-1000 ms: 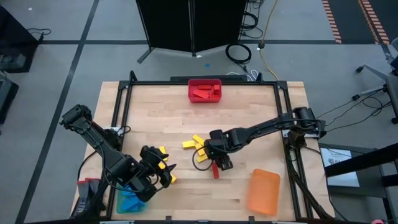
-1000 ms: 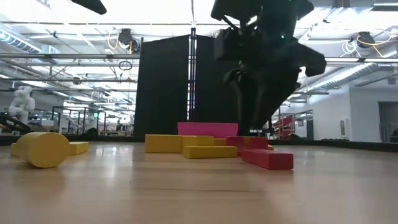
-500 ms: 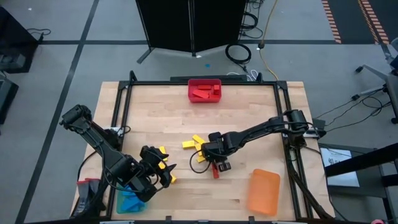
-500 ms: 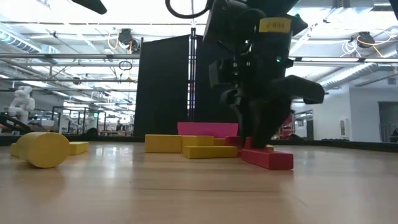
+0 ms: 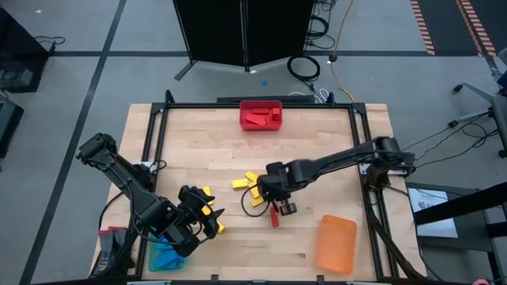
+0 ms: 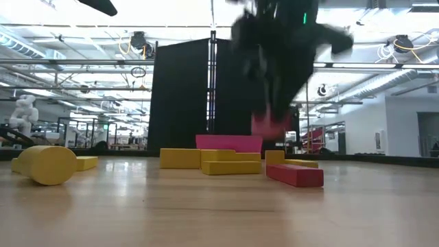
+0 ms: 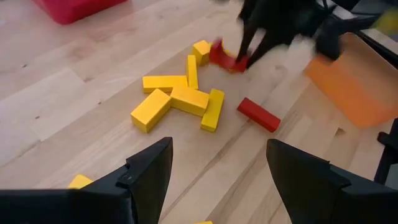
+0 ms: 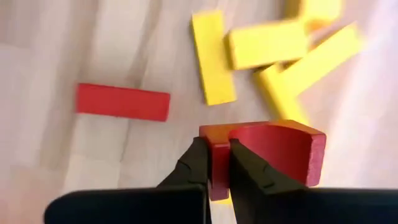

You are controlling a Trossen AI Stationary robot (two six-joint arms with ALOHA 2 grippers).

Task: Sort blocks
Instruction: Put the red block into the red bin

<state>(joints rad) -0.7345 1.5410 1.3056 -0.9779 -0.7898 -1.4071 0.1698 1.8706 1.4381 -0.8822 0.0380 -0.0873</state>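
my right gripper (image 8: pixel 214 163) is pinched on a red block (image 8: pixel 264 152). the fingers (image 8: pixel 194 163) close on one thin end of it, with most of its length sticking out to the side. the low view shows the red block (image 6: pixel 269 125) clear of the wooden table (image 5: pixel 317 142), hanging above the pile.

risk 1, slip: the hold is off-centre and shallow. in my judgement a fast swing or a wrist turn could let the block pivot between the pads or drop out.

risk 2, scatter: directly below lie the yellow blocks (image 8: pixel 214 56), heaped and touching each other, with a second red block (image 8: pixel 122 101) lying apart beside them. a drop from here would likely knock the heap and spread it.

risk 3, wrong bin: the red bin (image 5: pixel 261 115) stands at the far edge of the table, well apart, already holding red pieces. the orange bin (image 5: pixel 336 243) lies much nearer. a release over the orange one would be a sorting fault.

risk 4, short release: letting go before the bin wall is cleared could land the block on the rim.

my left gripper (image 7: pixel 214 180) waits spread and empty at the near left corner, by more yellow blocks (image 5: pixel 207 195) and a blue bin (image 5: pixel 164 255). it is well clear of the carry path.
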